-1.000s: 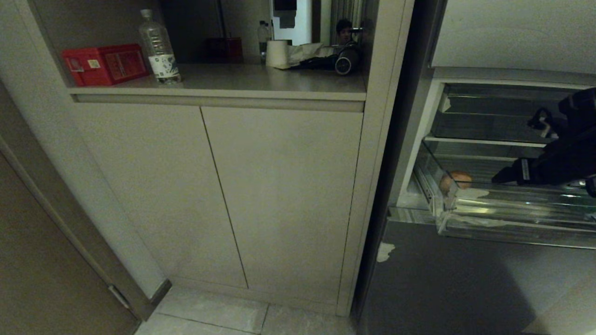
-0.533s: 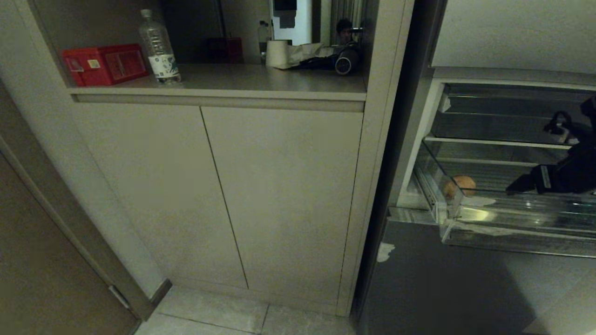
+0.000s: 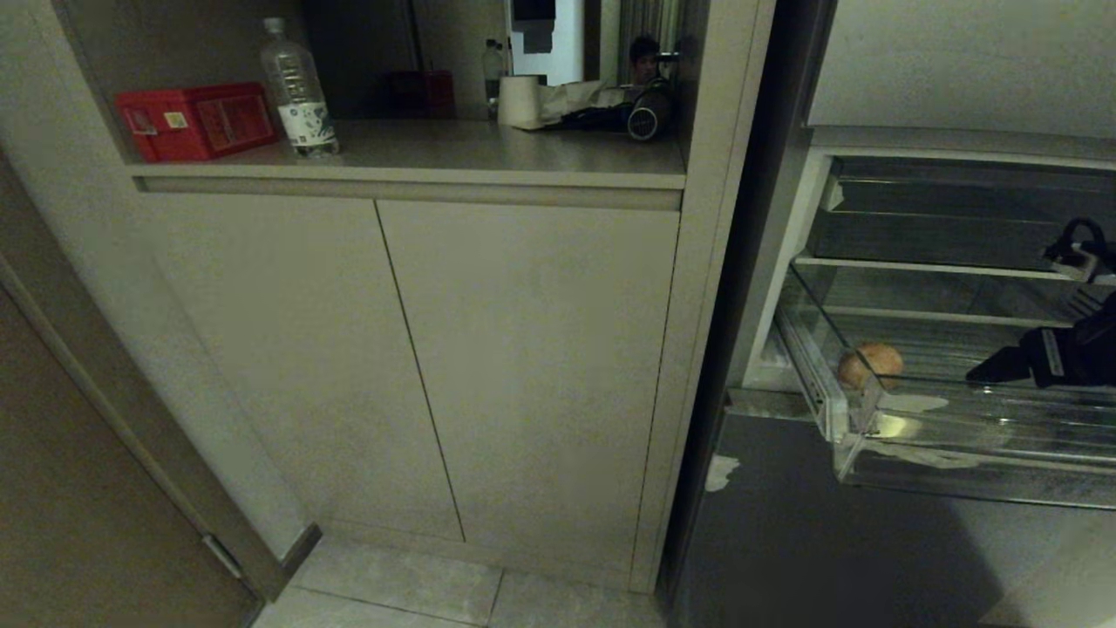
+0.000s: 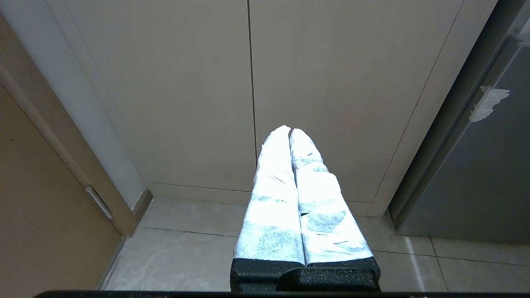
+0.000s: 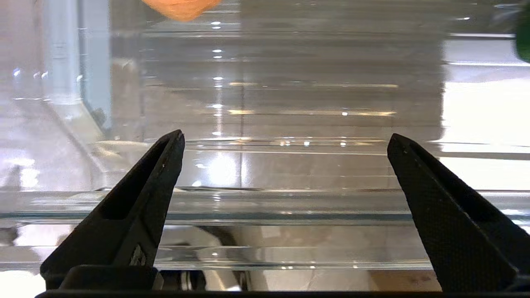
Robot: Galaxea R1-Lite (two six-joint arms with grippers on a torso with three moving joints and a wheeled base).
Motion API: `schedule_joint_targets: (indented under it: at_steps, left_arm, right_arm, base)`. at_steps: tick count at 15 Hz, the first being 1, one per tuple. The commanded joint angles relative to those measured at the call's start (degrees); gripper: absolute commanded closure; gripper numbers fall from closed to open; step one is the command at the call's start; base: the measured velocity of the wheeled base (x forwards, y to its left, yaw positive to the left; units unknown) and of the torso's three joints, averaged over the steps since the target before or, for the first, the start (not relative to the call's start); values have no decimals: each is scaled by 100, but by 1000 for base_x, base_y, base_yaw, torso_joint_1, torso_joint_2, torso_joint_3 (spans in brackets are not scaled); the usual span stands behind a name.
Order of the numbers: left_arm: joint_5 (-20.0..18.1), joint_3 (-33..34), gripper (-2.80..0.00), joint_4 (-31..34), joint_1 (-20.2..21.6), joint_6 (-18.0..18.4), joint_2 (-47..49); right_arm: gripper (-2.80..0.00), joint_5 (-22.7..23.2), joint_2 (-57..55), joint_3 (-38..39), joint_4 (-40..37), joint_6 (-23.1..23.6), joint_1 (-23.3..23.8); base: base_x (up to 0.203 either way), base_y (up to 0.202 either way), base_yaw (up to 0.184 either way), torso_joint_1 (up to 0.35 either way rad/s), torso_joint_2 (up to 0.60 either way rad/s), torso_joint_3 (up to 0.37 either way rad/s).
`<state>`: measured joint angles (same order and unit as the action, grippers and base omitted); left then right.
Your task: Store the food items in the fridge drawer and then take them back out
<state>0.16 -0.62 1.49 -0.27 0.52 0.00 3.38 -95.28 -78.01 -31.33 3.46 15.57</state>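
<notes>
The clear fridge drawer (image 3: 959, 458) stands pulled out of the open fridge at the right. A round orange-brown food item (image 3: 870, 364) lies in its front left corner and shows again in the right wrist view (image 5: 182, 7). A sliver of something dark green (image 5: 525, 37) sits at the edge of that view. My right gripper (image 3: 990, 373) hangs open over the drawer's thick front lip (image 5: 265, 203), its black fingers (image 5: 136, 198) spread wide with nothing held between them. My left gripper (image 4: 290, 129) is parked, shut, pointing at the cabinet doors.
Left of the fridge is a beige cabinet (image 3: 523, 349) whose shelf holds a red box (image 3: 196, 120), a water bottle (image 3: 296, 87) and a paper roll (image 3: 520, 100). A grey door panel (image 3: 828, 541) lies below the drawer. A shorter clear compartment (image 3: 933, 218) sits above.
The drawer has slid farther out of the fridge, carrying the orange-brown item with it. My right gripper has drawn back toward the right edge, still open. The left arm has stayed still.
</notes>
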Motion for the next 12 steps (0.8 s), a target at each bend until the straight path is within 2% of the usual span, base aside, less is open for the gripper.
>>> schedule_joint_targets:
  at_steps: [1, 5, 9, 12]
  left_arm:
    - [2, 1, 0, 1, 0, 0, 9]
    - [2, 1, 0, 1, 0, 0, 9]
    - [2, 1, 0, 1, 0, 0, 9]
    - [2, 1, 0, 1, 0, 0, 9]
  right_arm:
    - [-280, 98, 347, 204, -5, -11, -1]
    - [-280, 161, 506, 292, 33, -56, -1]
    - [-280, 186, 226, 317, 878, -202, -8]
    - [-280, 252, 60, 293, 946, -337, -17]
  base:
    - [0, 0, 0, 0, 0, 0]
    - [0, 0, 0, 0, 0, 0]
    - [0, 0, 0, 0, 0, 0]
    - [0, 0, 0, 0, 0, 0]
